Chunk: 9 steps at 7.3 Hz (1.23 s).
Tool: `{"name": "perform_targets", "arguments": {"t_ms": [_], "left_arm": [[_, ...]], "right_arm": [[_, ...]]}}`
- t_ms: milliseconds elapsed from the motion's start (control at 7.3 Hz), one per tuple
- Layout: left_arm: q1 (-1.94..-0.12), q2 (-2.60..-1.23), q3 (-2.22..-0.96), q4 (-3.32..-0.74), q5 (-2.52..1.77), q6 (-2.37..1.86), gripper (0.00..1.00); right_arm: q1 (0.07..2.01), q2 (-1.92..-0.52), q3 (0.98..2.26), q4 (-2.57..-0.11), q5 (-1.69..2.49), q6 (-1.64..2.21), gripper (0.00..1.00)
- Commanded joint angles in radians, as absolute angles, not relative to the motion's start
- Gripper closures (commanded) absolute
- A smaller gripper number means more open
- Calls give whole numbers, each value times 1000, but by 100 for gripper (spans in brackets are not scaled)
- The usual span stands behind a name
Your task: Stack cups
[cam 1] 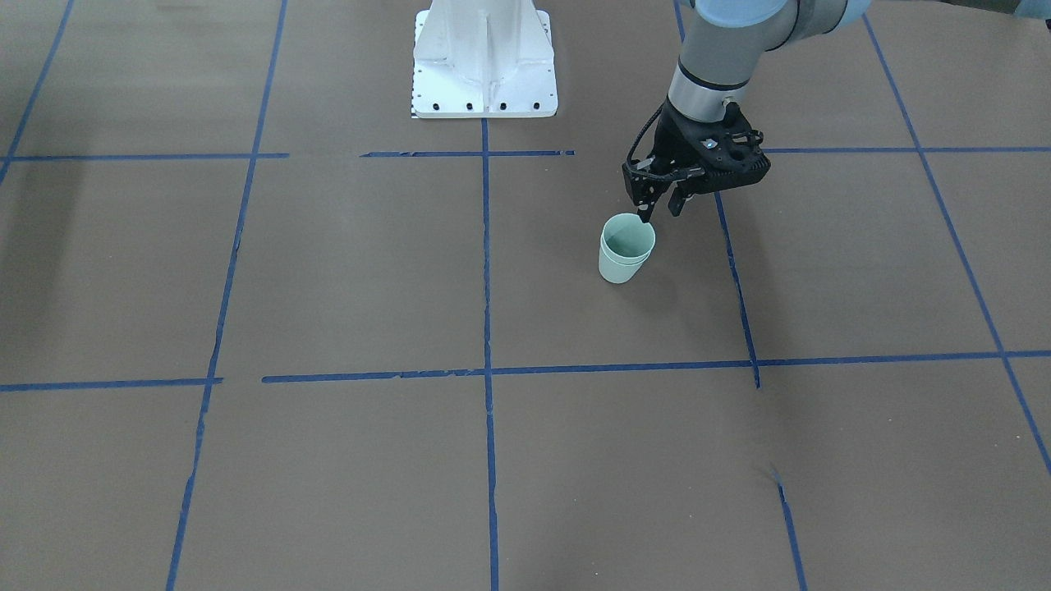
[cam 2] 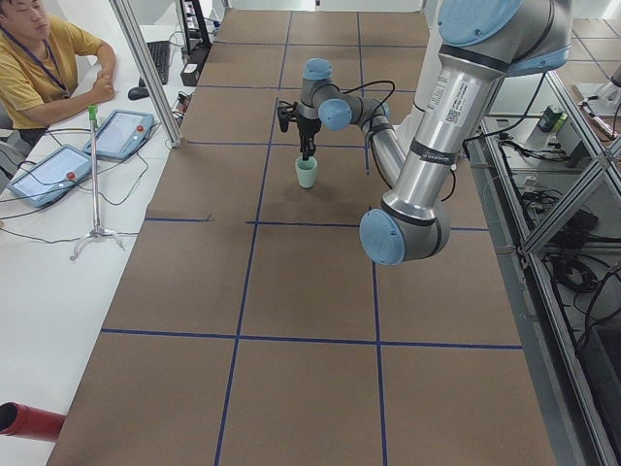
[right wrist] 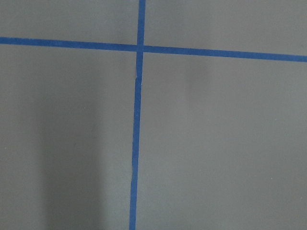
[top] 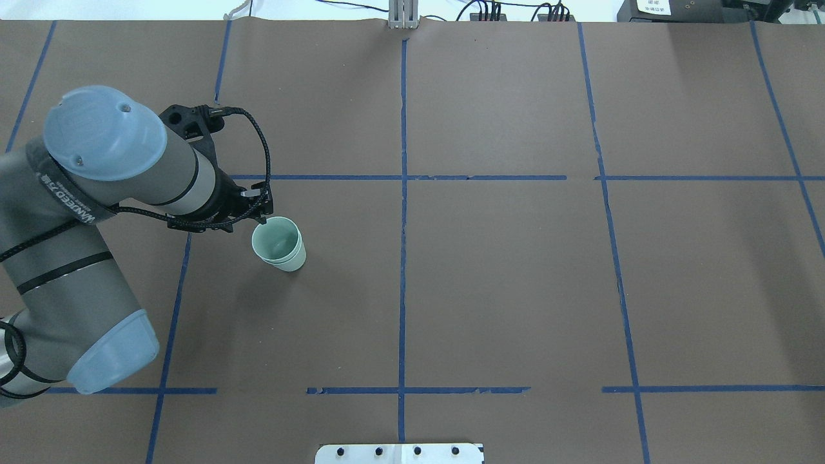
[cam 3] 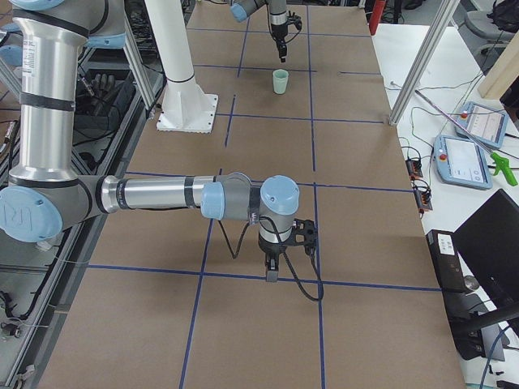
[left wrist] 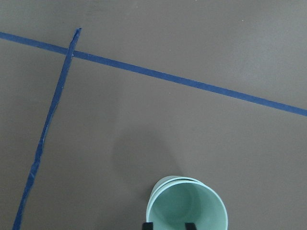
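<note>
Two pale mint-green cups (cam 1: 627,246) stand nested, one inside the other, upright on the brown table; the inner cup's rim sits just above the outer's. They also show in the overhead view (top: 278,243) and the left wrist view (left wrist: 187,206). My left gripper (cam 1: 662,213) hangs at the stack's rim on the robot's side, its fingers apart and holding nothing; one fingertip (cam 1: 647,217) is at the rim and the other is over the cup's opening. My right gripper (cam 3: 272,275) shows only in the exterior right view, low over bare table far from the cups; I cannot tell whether it is open or closed.
The brown table bears a grid of blue tape lines (top: 403,193). The white robot base (cam 1: 484,66) stands at the table's robot-side edge. An operator (cam 2: 39,58) sits beside the table with teach pendants (cam 2: 53,170).
</note>
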<state>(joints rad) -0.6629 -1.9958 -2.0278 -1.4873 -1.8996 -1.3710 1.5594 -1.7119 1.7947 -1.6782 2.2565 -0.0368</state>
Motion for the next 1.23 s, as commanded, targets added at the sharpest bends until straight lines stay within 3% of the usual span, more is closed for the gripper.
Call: {"name": "perform_targets", "arguments": {"t_ms": [0,411,685,1096], "left_arm": [[-684,-1979,-2057,-1489,-1910,-1362,0],[-932,-1812,-2060,-1490,-2080,-904,0],[-1143,-1624,-2043,-1488,-2171,-432,0],[-1438,-1441,-1897,-1491,-2195,97,0]], "right_arm": [[1560,-1712,1795,-1678,2256,-37,0],[1559,-1712,1795,-1678,2256,-37,0],[1560,-1712,1795,-1678,2256,-37,0],[1560,-1712,1795,-1678,2256,-37,0]]}}
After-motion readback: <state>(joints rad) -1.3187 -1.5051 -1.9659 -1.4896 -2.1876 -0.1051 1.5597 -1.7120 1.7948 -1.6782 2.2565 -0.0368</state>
